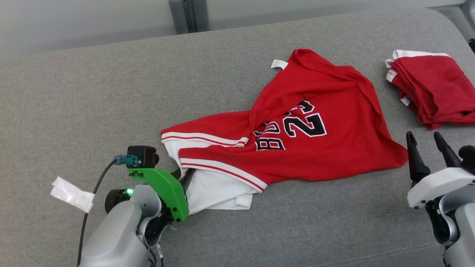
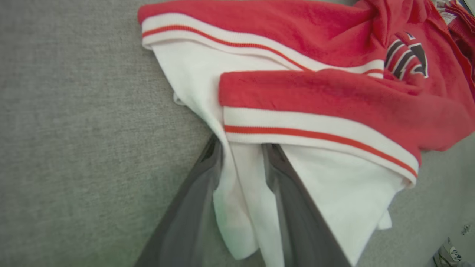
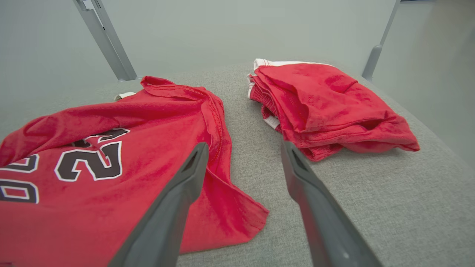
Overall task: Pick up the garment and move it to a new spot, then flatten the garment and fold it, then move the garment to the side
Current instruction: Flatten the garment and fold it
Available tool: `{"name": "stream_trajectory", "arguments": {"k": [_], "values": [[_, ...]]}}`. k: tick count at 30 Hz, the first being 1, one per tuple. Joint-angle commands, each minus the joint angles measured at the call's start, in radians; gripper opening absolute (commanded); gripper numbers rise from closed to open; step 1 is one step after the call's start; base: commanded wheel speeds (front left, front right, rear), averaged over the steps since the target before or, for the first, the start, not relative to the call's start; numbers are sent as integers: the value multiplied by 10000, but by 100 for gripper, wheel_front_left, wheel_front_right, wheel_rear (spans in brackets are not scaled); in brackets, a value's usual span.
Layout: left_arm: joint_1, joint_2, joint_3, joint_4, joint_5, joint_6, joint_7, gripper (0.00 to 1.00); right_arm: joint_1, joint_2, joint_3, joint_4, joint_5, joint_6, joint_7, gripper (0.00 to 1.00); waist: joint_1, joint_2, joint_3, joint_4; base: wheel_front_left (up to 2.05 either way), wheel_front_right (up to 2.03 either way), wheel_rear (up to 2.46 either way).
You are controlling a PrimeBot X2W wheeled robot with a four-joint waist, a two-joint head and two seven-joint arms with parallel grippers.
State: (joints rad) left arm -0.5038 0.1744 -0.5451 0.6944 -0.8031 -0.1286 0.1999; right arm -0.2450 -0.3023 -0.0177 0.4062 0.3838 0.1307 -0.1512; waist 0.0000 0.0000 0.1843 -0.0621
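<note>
Cloth lies crumpled before me: a red basketball jersey with black white-edged numerals and striped white trim (image 1: 304, 148), sprawled on a grey woven padded surface (image 1: 92, 111). Its white inner side spills out at the jersey's left end, below the striped hem. My left pincer (image 2: 243, 148) is at that left end, low against the padding, and its two dark fingers (image 2: 297, 207) stand on either side of a fold of the white cloth. One finger runs in under the striped hem. Whether they truly pinch that fold or merely bracket it, I cannot tell. My right pincer (image 1: 423, 135) hangs just beside the jersey's right corner, spread wide with nothing between its fingers and touching no cloth. A small white label (image 1: 279, 63) sticks out at the jersey's far edge. Beyond the jersey's right side, apart from it, sits a folded pile of red garments with white trim (image 1: 430, 89). Well to the jersey's left, past my left wrist, lies a crumpled white slip (image 1: 72, 194).
</note>
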Motion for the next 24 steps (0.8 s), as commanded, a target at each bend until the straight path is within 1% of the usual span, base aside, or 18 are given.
{"name": "stream_trajectory", "arguments": {"k": [1,5,10,13,18,19,20,21,22,24], "values": [[-93,42,-166,-105,-248,-30,-53,0,-90,-52,24,29,43,0,-11,100,0,0,-5,6,0,0,0],[-340,370,-396,-108,-481,-30,-492,0,-91,-97,63,54,57,0,-11,100,0,0,-10,36,0,0,0],[-764,701,-198,441,-551,-24,-1125,0,-96,-187,78,11,72,0,0,100,0,0,76,95,0,0,0],[-1099,778,-58,919,-463,72,-1471,0,-155,-239,111,-45,61,0,56,100,0,0,161,117,0,0,0],[-1663,818,-36,1778,-279,59,-1899,0,-270,-345,241,-150,46,0,146,100,0,0,317,111,0,0,0],[-1758,817,-115,2026,-188,53,-1942,7,-282,-371,254,-159,39,0,165,100,0,0,333,112,0,0,0],[-1831,836,-160,2193,-155,52,-2019,34,-284,-380,266,-163,36,0,174,100,0,0,330,112,0,0,0],[-1900,844,-201,2379,-108,52,-2138,70,-281,-384,282,-156,29,0,171,100,0,0,308,113,0,0,0],[-1924,820,-221,2508,-69,50,-2237,100,-262,-387,284,-141,22,0,170,100,0,0,269,122,0,0,0],[-1900,723,-244,2707,-30,39,-2530,100,-150,-362,263,-111,34,0,122,100,0,0,116,171,0,0,0]]}}
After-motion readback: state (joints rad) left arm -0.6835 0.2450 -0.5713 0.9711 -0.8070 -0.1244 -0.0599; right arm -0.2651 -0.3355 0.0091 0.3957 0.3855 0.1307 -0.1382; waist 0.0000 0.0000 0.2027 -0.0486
